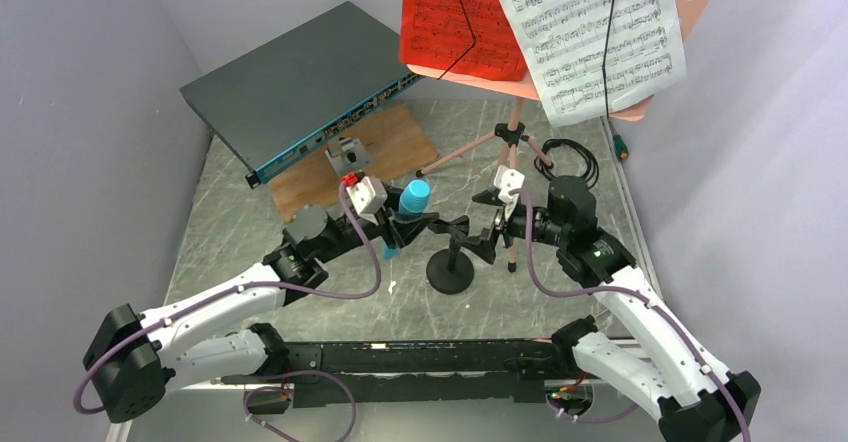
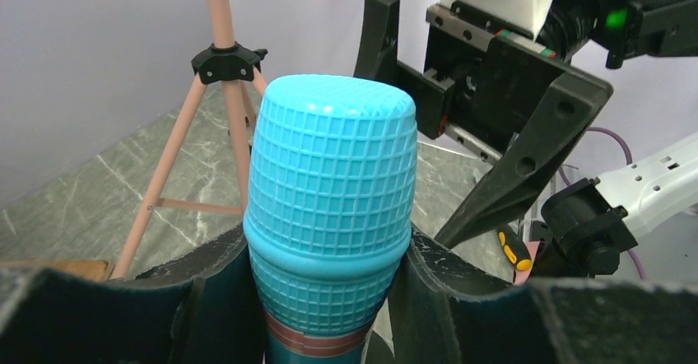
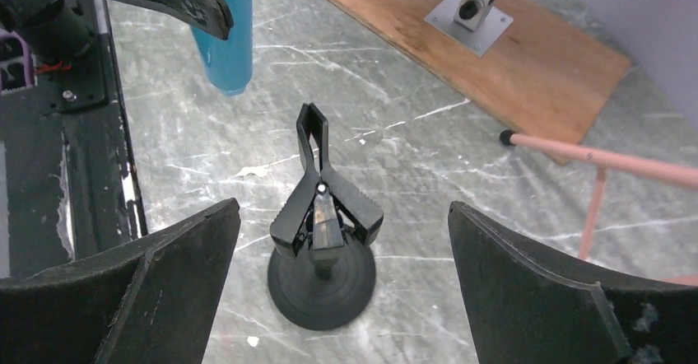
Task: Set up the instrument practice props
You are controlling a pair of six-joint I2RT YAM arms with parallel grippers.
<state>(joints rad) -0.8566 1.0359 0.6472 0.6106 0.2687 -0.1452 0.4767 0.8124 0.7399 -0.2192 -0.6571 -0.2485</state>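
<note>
**Item: blue microphone [image 2: 329, 207], held upright just left of the black mic stand [image 3: 323, 282] on the worktop [image 3: 461, 158].**

Judged light, rigid plastic with a ribbed head (the smooth handle may slip), so it is best held just below the head. Left gripper [image 2: 329, 315] is closed around that neck. Right gripper [image 3: 344, 207] is spread wide and empty, hovering over the stand's clip.

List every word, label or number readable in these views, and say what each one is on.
Nothing can be read as a word or number.
White sheet-music page: printed notes; any title is too small to read.
Red sheet-music page: printed notes; too small to read.
Network switch: markings along the front edge are blurred.
Microphone: no lettering shows.
</note>
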